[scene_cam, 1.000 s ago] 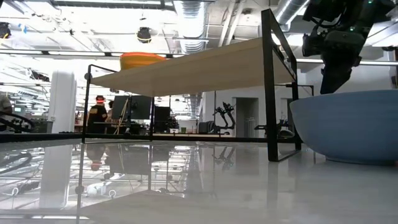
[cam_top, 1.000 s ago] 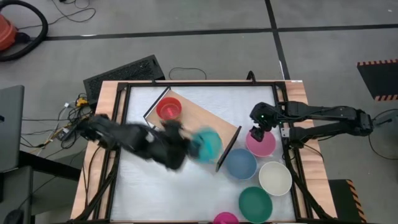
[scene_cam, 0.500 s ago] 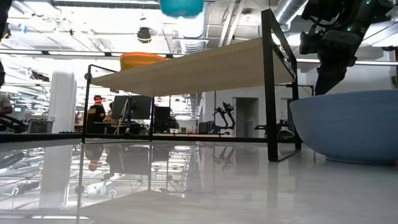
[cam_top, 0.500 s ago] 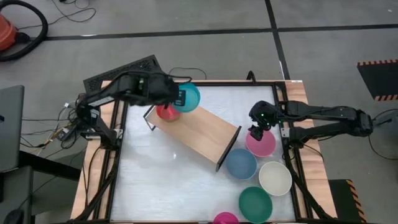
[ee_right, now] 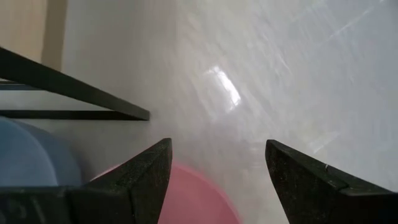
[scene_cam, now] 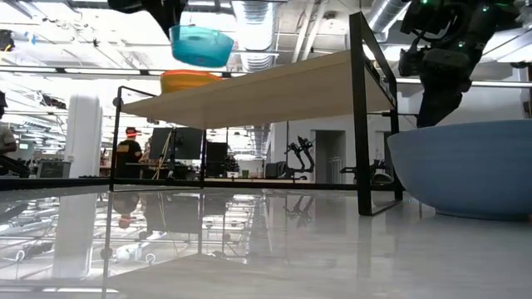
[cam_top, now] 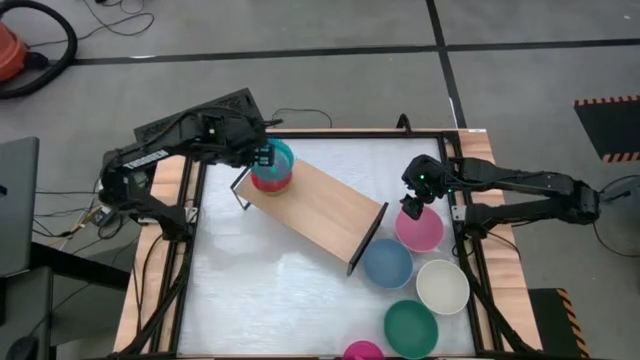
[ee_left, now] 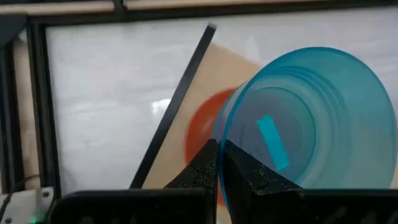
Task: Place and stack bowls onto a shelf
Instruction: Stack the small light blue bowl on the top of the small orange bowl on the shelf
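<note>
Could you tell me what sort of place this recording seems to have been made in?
Probably an open-plan robotics lab or workshop: exposed silver ceiling ducts, a person at monitors behind, loose cables beside the black-framed white table.

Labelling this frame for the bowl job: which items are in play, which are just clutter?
In play: teal bowl, red bowl, shelf, pink bowl, blue bowl, white bowl, green bowl.
Clutter: keyboard, cables, orange vacuum.

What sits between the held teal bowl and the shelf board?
The red bowl, on the shelf directly under the teal bowl in the left hand; high view shows it.
</note>
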### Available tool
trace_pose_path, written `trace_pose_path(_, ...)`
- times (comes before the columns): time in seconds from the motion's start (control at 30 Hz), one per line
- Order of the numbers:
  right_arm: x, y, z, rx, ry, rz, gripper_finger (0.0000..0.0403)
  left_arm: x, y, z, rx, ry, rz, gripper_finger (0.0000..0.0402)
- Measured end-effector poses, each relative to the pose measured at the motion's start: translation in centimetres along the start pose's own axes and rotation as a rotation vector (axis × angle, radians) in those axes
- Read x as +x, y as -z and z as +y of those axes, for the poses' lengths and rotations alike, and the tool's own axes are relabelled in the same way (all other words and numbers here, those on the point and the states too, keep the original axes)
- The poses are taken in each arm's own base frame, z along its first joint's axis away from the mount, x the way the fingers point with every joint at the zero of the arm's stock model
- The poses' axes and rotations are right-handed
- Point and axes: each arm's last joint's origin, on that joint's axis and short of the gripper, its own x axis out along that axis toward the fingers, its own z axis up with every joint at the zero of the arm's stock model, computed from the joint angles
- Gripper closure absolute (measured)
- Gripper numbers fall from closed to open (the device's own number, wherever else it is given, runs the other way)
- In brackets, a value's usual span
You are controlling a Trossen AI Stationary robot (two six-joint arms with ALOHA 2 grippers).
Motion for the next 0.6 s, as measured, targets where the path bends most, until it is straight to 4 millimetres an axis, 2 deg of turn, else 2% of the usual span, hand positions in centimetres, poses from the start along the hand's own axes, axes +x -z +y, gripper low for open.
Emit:
trace_pose_path(0.27, 0.0, -0.1, -0.5, 0.015, 0.009, 0.000, 0.0117, 3.0, 1.1, -0.3, 0.017, -0.017, 0.028, 0.0401)
trace_pose_path(0.6, 0.0, -0.1, -0.6, 0.014, 0.011, 0.003, 0.0117, 3.1, 1.2, 0.1, 0.010, -0.078, -0.009, 0.0401)
